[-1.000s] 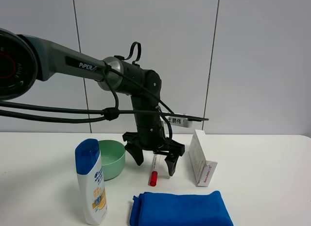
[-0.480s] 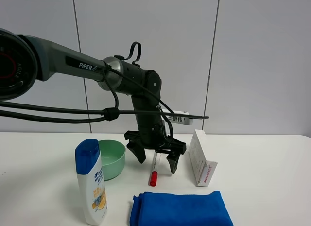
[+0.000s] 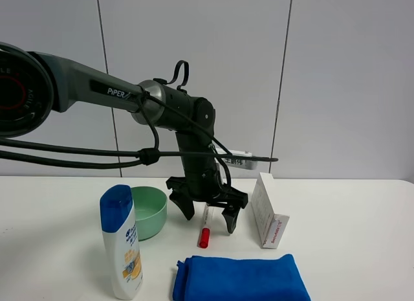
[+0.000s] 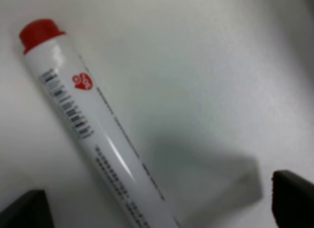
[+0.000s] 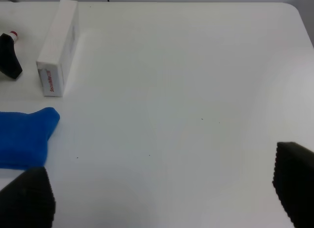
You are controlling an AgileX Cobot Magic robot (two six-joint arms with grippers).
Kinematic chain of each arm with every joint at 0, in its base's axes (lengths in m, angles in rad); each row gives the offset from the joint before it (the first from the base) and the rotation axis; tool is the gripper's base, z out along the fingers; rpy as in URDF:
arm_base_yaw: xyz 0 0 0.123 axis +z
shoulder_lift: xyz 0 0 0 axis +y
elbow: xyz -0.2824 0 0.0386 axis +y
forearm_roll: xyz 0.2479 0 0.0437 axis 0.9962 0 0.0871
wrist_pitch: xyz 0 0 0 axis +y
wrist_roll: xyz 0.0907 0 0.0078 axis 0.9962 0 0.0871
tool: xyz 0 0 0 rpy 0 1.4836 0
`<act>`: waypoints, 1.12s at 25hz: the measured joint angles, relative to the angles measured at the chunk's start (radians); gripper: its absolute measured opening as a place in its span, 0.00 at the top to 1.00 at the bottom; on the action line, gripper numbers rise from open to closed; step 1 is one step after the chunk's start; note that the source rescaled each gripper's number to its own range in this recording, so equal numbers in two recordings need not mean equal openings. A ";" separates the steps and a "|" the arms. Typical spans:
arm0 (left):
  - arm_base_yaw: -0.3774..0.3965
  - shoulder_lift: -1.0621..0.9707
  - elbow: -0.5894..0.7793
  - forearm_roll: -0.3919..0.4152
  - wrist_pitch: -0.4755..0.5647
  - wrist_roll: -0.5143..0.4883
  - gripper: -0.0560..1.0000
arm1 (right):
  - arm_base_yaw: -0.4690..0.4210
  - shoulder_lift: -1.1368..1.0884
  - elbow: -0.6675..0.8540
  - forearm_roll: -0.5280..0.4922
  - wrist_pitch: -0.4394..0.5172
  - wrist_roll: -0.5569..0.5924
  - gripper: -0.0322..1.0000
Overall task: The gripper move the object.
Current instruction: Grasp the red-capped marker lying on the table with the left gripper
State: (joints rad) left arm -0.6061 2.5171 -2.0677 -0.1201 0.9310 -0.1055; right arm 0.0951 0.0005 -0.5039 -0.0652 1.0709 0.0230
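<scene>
One risk: pen (image 3: pixel 205 226) lies skewed to jaws, so closing may spin or roll it out. Left gripper (image 3: pixel 207 218) spread wide, straddling pen, nothing held. Pen flat on worktop (image 3: pixel 349 249) between bowl (image 3: pixel 150 210) and carton (image 3: pixel 265 210), red cap near.

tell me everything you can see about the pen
The pen is slim, with a glossy white barrel that looks plastic and a red cap fitted on. Near the red plug opposite the cap sit a small red logo and a barcode; lines of fine print, too blurred to read, run down the barrel. It lies flat on the white table, cap toward the blue cloth. The left tool hangs open astride it, apparently not touching.
</scene>
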 joint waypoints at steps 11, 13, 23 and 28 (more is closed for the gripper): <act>0.027 0.000 0.000 -0.002 -0.001 0.000 0.11 | 0.000 0.000 0.000 0.000 0.000 0.000 0.00; 0.027 0.000 0.000 -0.002 -0.001 0.000 0.11 | 0.000 0.000 0.000 0.000 0.000 0.000 0.00; 0.027 0.005 -0.003 -0.002 0.004 0.004 0.11 | 0.000 0.000 0.000 0.000 0.000 0.000 0.00; 0.027 0.005 -0.003 -0.003 0.004 0.004 0.12 | 0.000 0.000 0.000 0.000 0.000 0.000 0.00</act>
State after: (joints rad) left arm -0.5789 2.5218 -2.0704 -0.1235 0.9354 -0.1018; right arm 0.0951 0.0005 -0.5039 -0.0652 1.0709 0.0230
